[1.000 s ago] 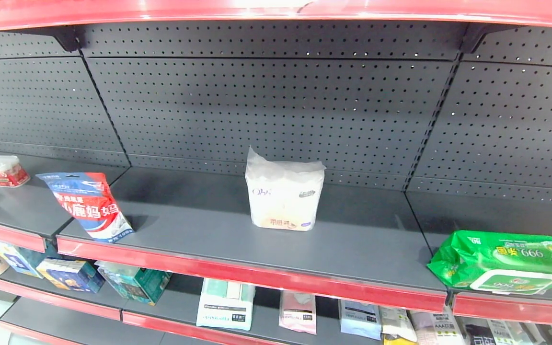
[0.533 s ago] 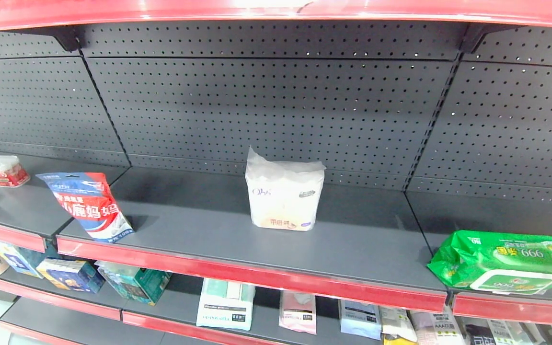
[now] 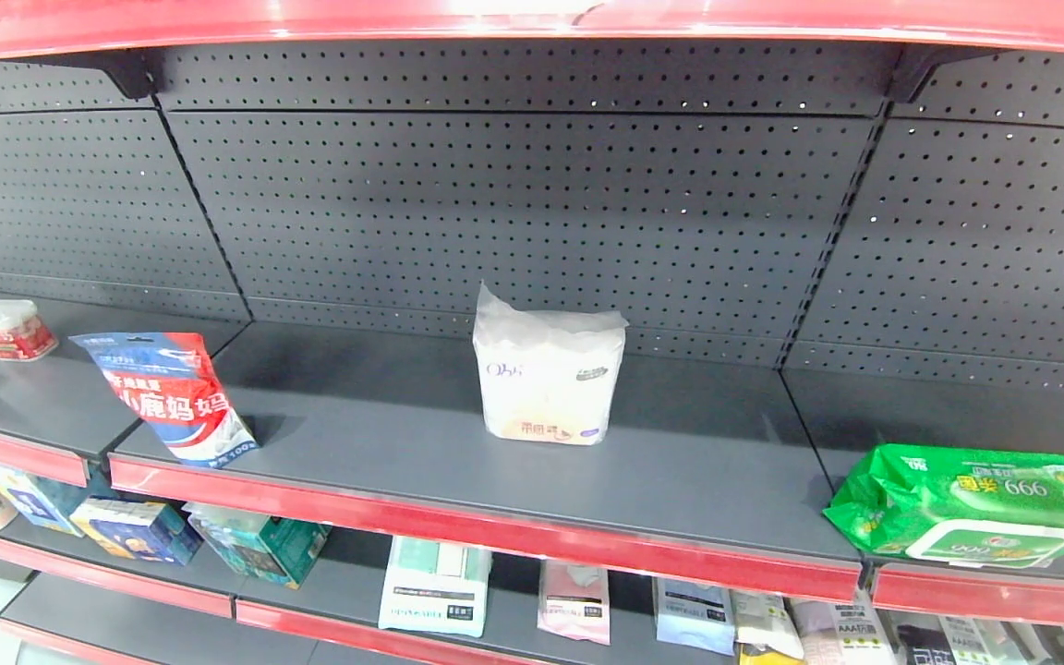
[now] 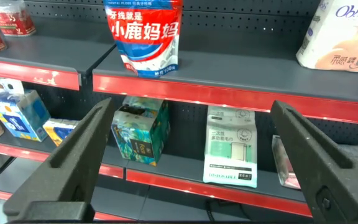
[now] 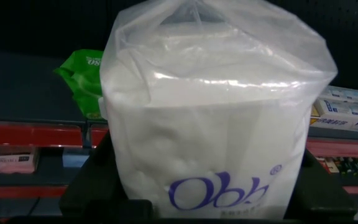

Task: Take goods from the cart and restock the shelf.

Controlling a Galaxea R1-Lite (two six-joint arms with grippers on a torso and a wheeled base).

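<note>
The right gripper (image 5: 207, 190) was clamped on a bagged tissue pack (image 5: 216, 112), held up before the shelf (image 3: 384, 434) near the green wipes pack (image 3: 966, 503). The left gripper (image 4: 191, 106) hung with its jaws spread wide, grasping nothing, facing the lower shelf (image 4: 185, 182). A second tissue pack (image 3: 548, 374) stood upright mid-shelf.

The head camera faces the shelf (image 3: 421, 434) from slightly above. The left wrist camera looks between the spread left fingers (image 4: 67, 162), sharing the red-and-blue pouch (image 4: 143, 37) beyond. The right wrist camera, close behind the tissue pack (image 5: 216, 124) between the right fingers (image 5: 95, 186), shares the green wipes pack (image 5: 82, 81).
</note>
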